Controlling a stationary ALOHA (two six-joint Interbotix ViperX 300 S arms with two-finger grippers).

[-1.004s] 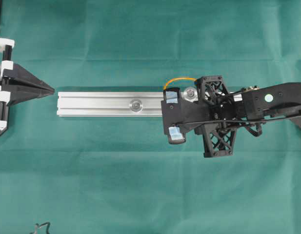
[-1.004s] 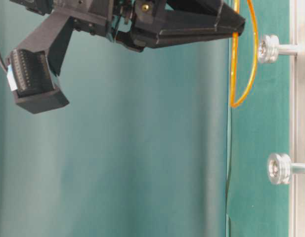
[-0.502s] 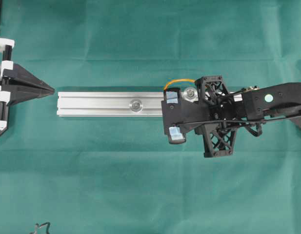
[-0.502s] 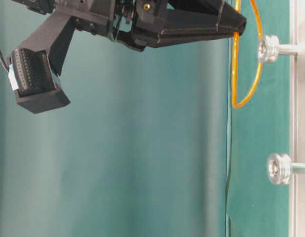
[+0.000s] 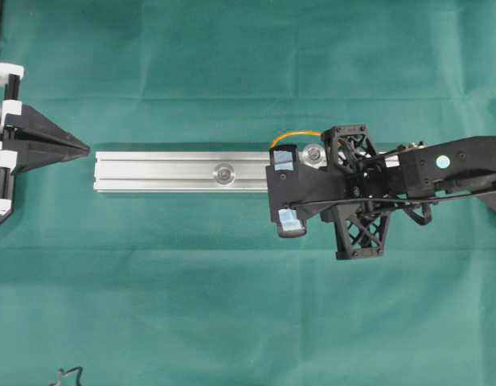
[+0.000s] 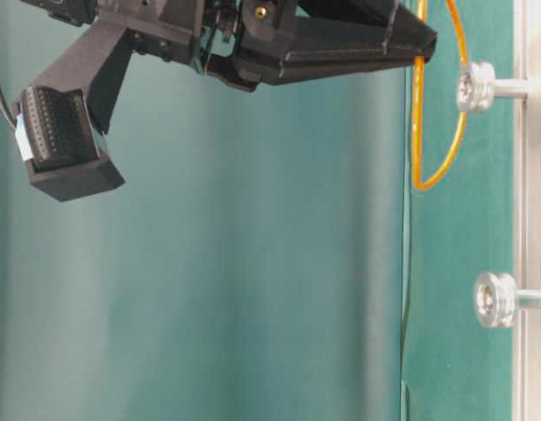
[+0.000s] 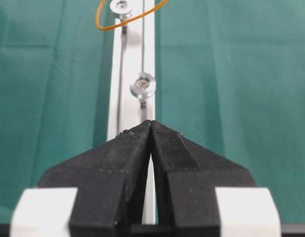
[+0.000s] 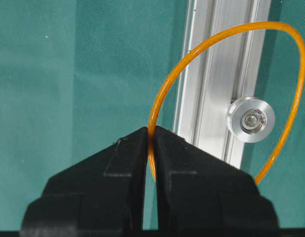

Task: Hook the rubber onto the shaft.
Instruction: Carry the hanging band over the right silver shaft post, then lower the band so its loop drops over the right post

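Right wrist view shows the right gripper (image 8: pixel 151 136) pinched tight on the rubber (image 8: pixel 164 94), its loop hanging around the shaft (image 8: pixel 251 120), so I'd lower it gently past the head before letting go.

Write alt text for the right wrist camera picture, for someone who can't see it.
The right gripper, seen from just behind its black jaws, is shut on a thin orange rubber band. The band's loop stands open in front of a silver rail and frames a round silver shaft head on it. Green cloth covers the table.
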